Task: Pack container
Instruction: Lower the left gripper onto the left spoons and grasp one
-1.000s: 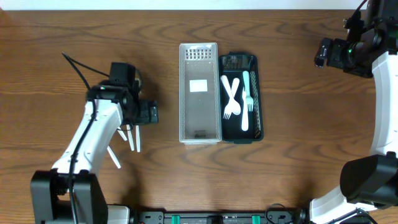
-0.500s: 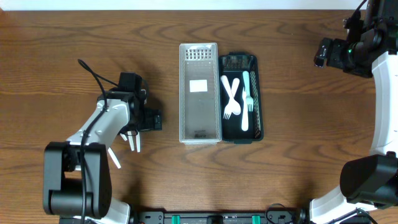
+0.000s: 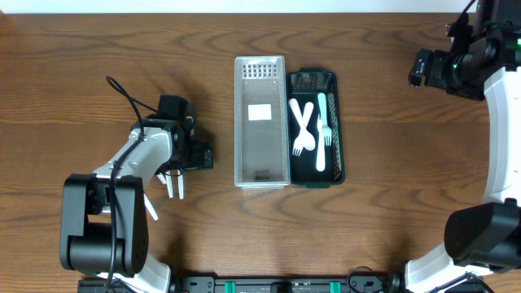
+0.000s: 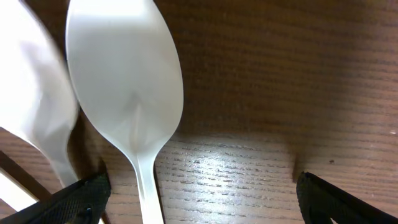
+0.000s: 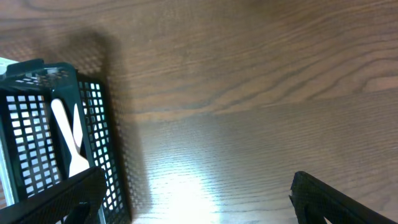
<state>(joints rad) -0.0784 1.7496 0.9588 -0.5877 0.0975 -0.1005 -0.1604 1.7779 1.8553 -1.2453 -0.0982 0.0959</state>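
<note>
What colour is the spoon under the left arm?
White spoon, clearest in left wrist view.

Bright and sharp overhead; wrist views show glare patches on the table (image 4: 236, 163), leftmost spoon (image 4: 34, 106) blurred.

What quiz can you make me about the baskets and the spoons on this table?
1. True or false: the black basket holds white cutlery.
2. Which basket holds no cutlery? A: white basket. B: black basket.
3. Fill in: the left gripper, jaws open, is right above a white ____ lying on the table.
Key: 1 true; 2 A; 3 spoon.
</note>
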